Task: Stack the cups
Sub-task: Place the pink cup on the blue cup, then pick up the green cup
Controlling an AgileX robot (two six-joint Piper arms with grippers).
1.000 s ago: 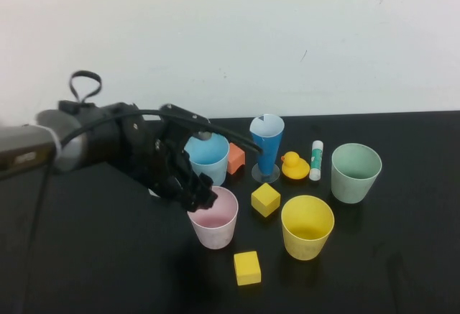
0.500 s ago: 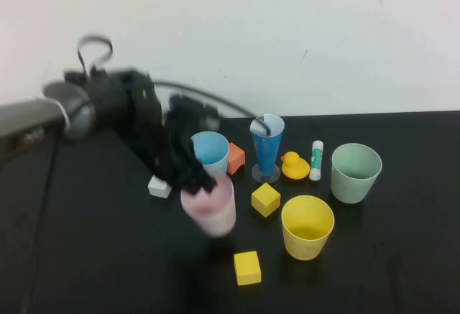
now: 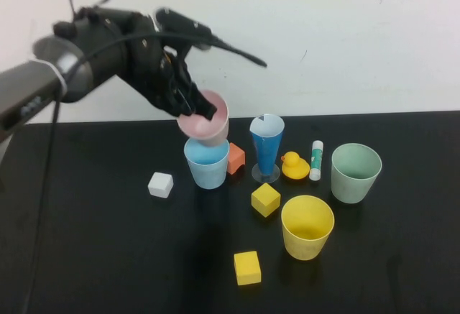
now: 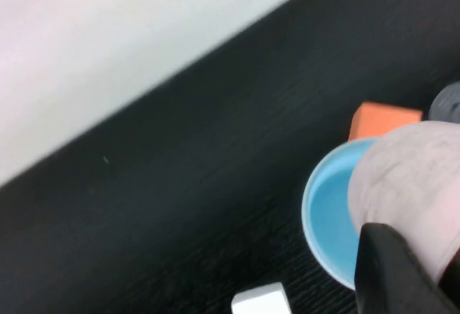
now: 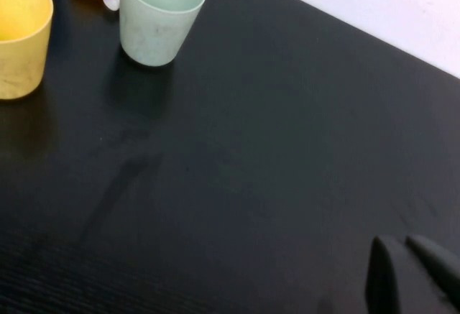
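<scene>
bench [image 3: 86,256]: black, everything sits on it
left claw [image 3: 195,104]: clamped on the pink cup [image 3: 205,118], held tilted in the air right above the blue cup [image 3: 207,163]
right claw [image 5: 410,271]: pinched shut, high over bare bench, well away from the blue cup
green cup [image 3: 355,172]: far right of the blue cup
yellow cup [image 3: 307,226]: front-right of the blue cup

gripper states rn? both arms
Left gripper: shut on the pink cup, held above the light blue cup.
Right gripper: shut, empty, high over the table.

Left end effector [image 3: 195,107] hides part of the pink cup [image 3: 208,126].
</scene>
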